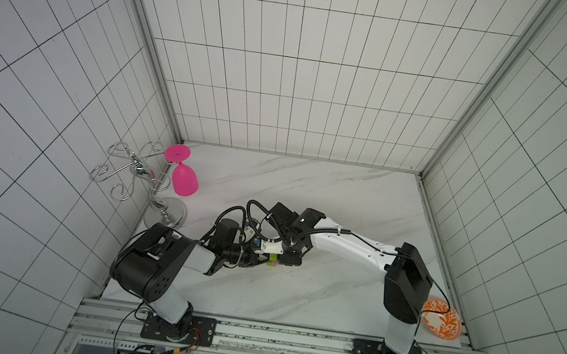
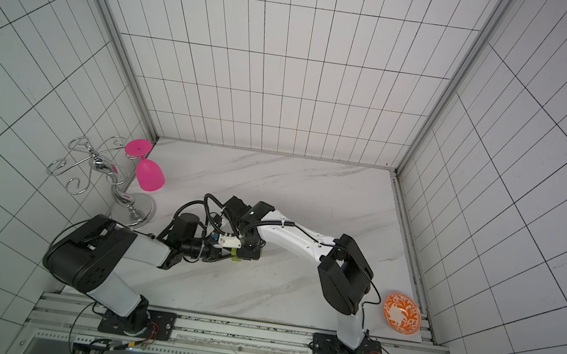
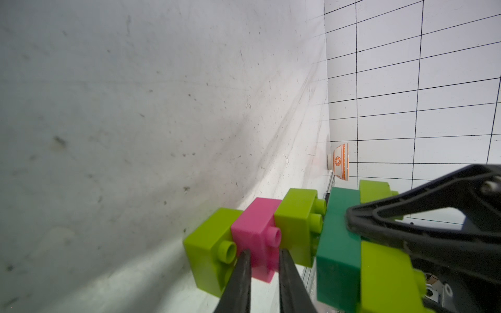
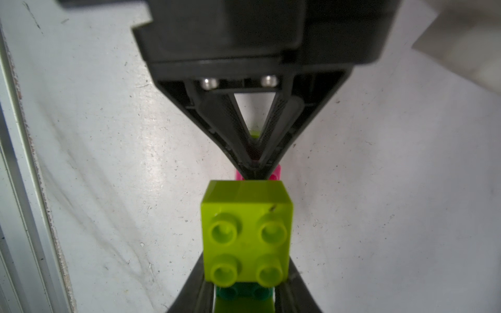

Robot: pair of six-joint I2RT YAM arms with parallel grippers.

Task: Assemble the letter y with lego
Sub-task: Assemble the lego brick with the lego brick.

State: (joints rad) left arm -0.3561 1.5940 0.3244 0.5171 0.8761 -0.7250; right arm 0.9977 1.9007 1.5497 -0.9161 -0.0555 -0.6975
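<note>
In the left wrist view the lego lies in a row: a lime brick, a pink brick and a second lime brick form a stem. Its studs meet a dark green brick that carries two lime tips, with a narrow gap showing the studs. My left gripper is shut on the pink brick. My right gripper is shut on the dark green brick, below a lime tip. In both top views a small lime patch shows between the two grippers.
A pink goblet hangs on a wire rack at the back left. An orange-patterned bowl sits at the front right corner, partly behind the right arm. A metal rail runs along the front of the marble table.
</note>
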